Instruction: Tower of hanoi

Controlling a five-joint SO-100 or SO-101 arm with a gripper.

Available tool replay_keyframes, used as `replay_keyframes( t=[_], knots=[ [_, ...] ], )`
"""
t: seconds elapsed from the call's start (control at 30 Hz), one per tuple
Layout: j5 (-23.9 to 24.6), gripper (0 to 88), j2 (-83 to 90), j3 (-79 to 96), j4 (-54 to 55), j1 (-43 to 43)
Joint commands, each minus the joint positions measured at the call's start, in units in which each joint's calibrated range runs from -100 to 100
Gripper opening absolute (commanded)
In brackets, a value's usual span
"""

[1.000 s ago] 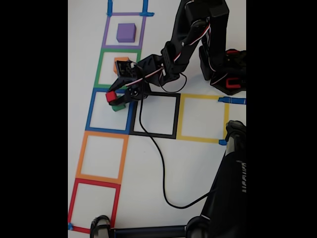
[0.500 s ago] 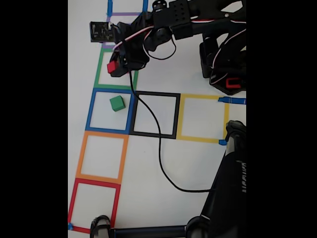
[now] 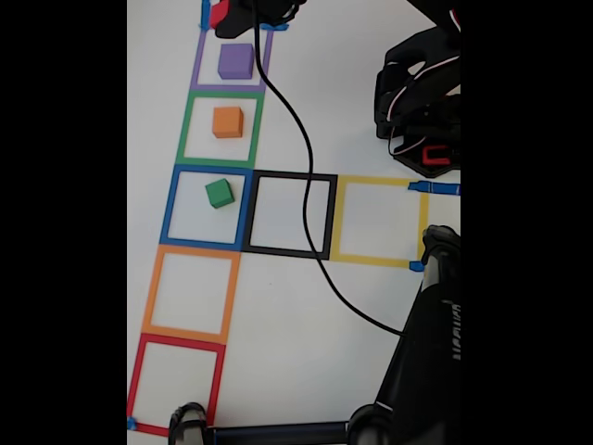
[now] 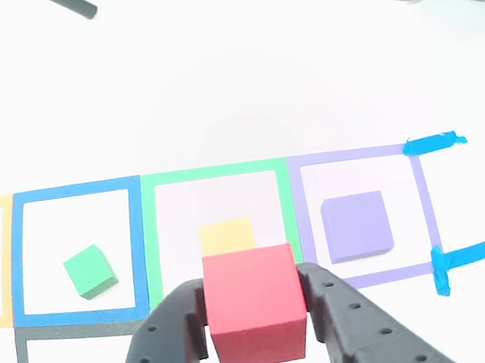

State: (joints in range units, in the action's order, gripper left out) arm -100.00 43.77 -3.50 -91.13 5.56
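Red cube point(image 4: 253, 305), pinched between the jaws high above the orange cube point(image 4: 226, 235) in the green square, could slip or land crooked if released from there, since only its side faces are held.

You see the red cube point(image 4: 254, 307) lifted in the jaws; purple cube point(image 3: 235, 61), orange cube point(image 3: 227, 121) and green cube point(image 3: 220, 193) each sit in separate squares.

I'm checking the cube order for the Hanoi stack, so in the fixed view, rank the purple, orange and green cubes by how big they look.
Largest to smallest in the fixed view:
1. purple cube
2. orange cube
3. green cube
All three sit on the same table surface, each apart in its own tape square, so nearness barely skews it.
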Motion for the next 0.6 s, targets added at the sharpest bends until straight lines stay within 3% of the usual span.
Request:
replay_keyframes(
  t=[0.0,0.23,0.57],
  knots=[
    [0.0,2.6,1.4,-5.68,-4.66,5.18],
    [0.0,2.6,4.71,3.22,-2.79,11.89],
    [0.0,2.7,16.1,48.22,31.38,20.9]
  ],
)
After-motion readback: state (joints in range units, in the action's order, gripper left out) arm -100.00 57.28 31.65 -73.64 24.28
